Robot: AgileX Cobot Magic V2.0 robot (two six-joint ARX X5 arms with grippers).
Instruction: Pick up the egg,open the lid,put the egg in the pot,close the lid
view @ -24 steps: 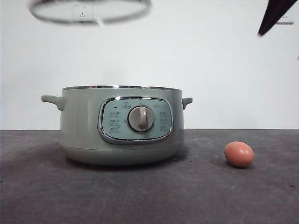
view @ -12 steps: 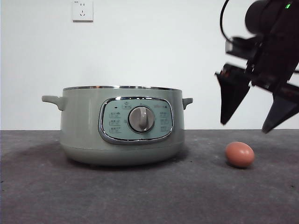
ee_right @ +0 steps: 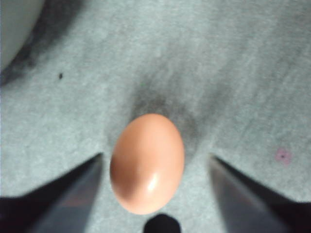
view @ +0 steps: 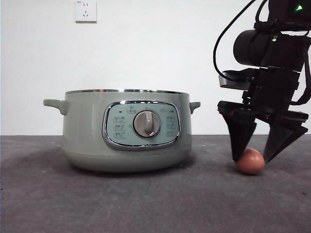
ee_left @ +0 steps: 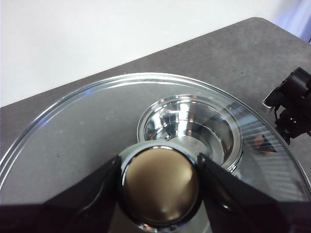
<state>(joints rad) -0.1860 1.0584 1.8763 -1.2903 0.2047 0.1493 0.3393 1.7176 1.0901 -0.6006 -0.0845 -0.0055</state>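
The reddish-brown egg (view: 251, 161) lies on the dark table to the right of the sage-green pot (view: 125, 129), which stands open. My right gripper (view: 253, 156) is open and low over the egg, one jaw on each side; the right wrist view shows the egg (ee_right: 147, 163) between the jaws with gaps on both sides. My left gripper (ee_left: 160, 182) is shut on the knob (ee_left: 160, 183) of the glass lid (ee_left: 73, 131) and holds it high above the pot (ee_left: 190, 127), out of the front view.
A white wall with a socket (view: 86, 10) stands behind the table. The dark table (view: 146, 204) stretches in front of the pot. The right arm (ee_left: 293, 104) shows past the lid's rim in the left wrist view.
The right gripper has come down from the upper right and now straddles the egg. The lid has risen out of the front view. The egg and pot have not moved.
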